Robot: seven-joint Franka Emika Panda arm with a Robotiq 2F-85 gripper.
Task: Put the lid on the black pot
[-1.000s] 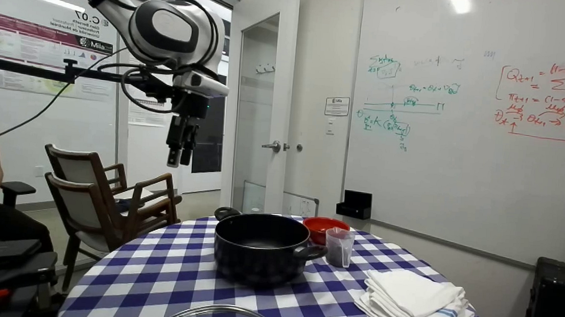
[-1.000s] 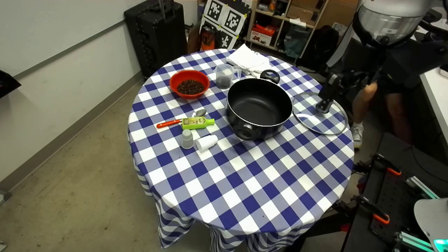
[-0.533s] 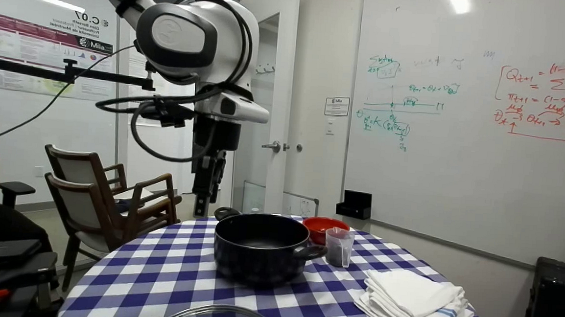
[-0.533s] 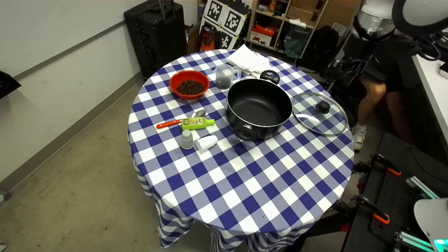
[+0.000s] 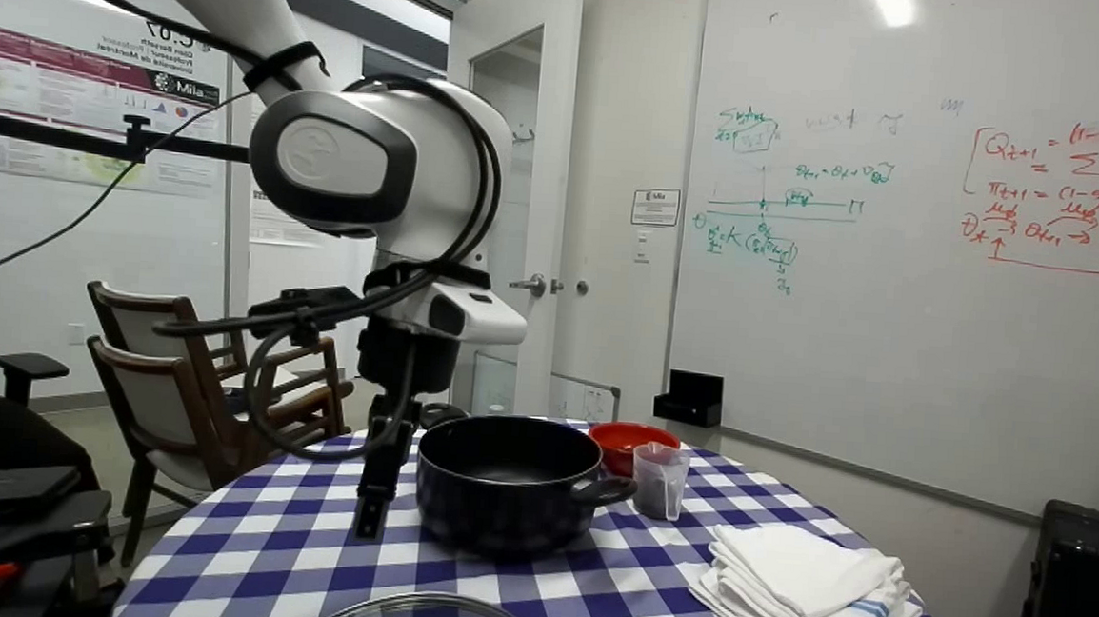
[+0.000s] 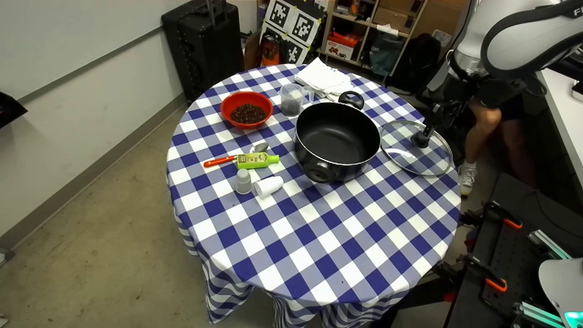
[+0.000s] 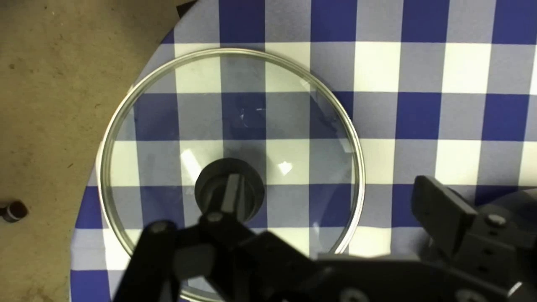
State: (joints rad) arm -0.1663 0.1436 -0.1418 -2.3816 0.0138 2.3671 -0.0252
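Wrist view: gripper (image 7: 329, 182) spread wide, fingers (image 7: 440, 207) well apart. One fingertip stands over the knob (image 7: 216, 171) of the lid (image 7: 285, 113); the opposite one is beyond the lid's rim, above the checked tablecloth (image 7: 419, 117). Contact with the knob: cannot tell.

Lid flat on the tablecloth, close to its edge, knob pointing up. Round, as broad one way as the other.

Just beside the lid, in both exterior views, the pot (image 6: 337, 136): upright, mouth up. In an exterior view tablecloth (image 5: 438, 574) shows between the two. Pot's longest line runs through its two handles (image 6: 320, 172), one on the side of the folded towels (image 6: 323, 77), one away from them. Lid lies off to the side of that line.

Farther out, in an exterior view: clear cup (image 6: 291, 100) and red bowl (image 6: 246, 97) of brown bits, across the pot from the lid. Green bottle (image 6: 254, 160) on its side, long axis across the view, cap toward the pot; label printed, too small to read. Arm (image 6: 524, 32) lettering cut by the frame edge after "F".

Outermost, in an exterior view: "Mila" on a sign (image 5: 656, 208) and on a poster (image 5: 57, 88); some poster lettering runs back to front. Whiteboard (image 5: 890, 348): in red, "Qt+1 =" and "πt+1 =" legible; green writing harder to read.
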